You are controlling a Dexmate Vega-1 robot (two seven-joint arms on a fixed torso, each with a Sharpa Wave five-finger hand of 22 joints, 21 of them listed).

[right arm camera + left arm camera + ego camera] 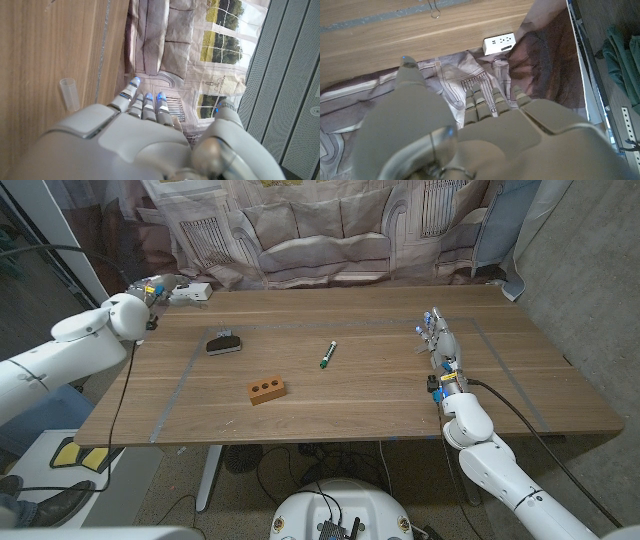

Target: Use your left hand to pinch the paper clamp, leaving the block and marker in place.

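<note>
The black paper clamp (224, 343) lies on the left part of the wooden table (380, 405). An orange-brown block (267, 389) sits nearer the front edge, to the clamp's right. A green marker (327, 354) lies near the middle. My left hand (165, 288) hovers at the table's far left corner, well behind the clamp and apart from it. It holds nothing, and in the left wrist view the left hand (470, 130) has its fingers apart. My right hand (440, 345) stands on its edge on the right side, fingers straight, holding nothing; the right wrist view shows its palm side.
A white power strip (195, 292) lies at the far left corner beside my left hand, and is seen again as the power strip (499, 43). A printed curtain (330, 230) hangs behind the table. A small clear tube (70, 94) lies on the wood near my right hand.
</note>
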